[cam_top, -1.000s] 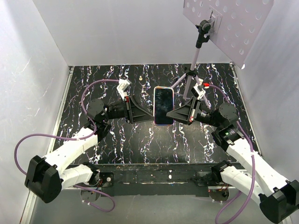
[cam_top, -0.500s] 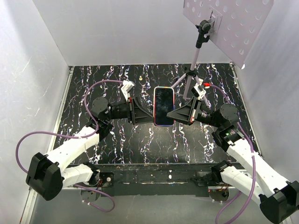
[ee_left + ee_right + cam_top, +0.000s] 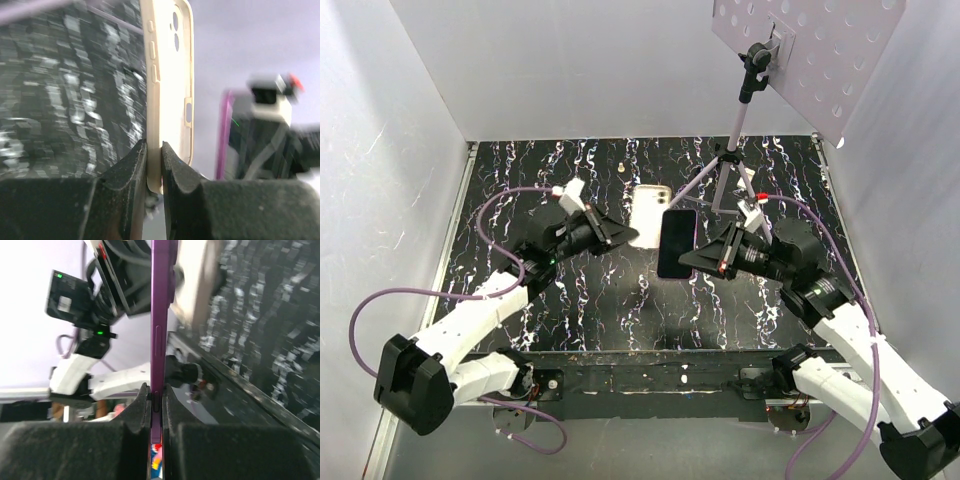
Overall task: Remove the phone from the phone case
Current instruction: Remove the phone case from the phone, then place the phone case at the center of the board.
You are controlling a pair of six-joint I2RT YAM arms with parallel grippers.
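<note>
phone [image 3: 677, 243] now parted from the cream case [image 3: 648, 213], joined half a second back, case pinched by left gripper [image 3: 154, 167], phone pinched by right gripper [image 3: 156, 397]

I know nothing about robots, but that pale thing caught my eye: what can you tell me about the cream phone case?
The phone case is a cream, soft-looking shell with nothing in it. It has a camera cutout near one end, raised button bumps along one side and a small slot in the other. It seems lifted off the table, pinched at the end opposite the cutout by the left gripper. The phone hangs close beside it, separate.
</note>
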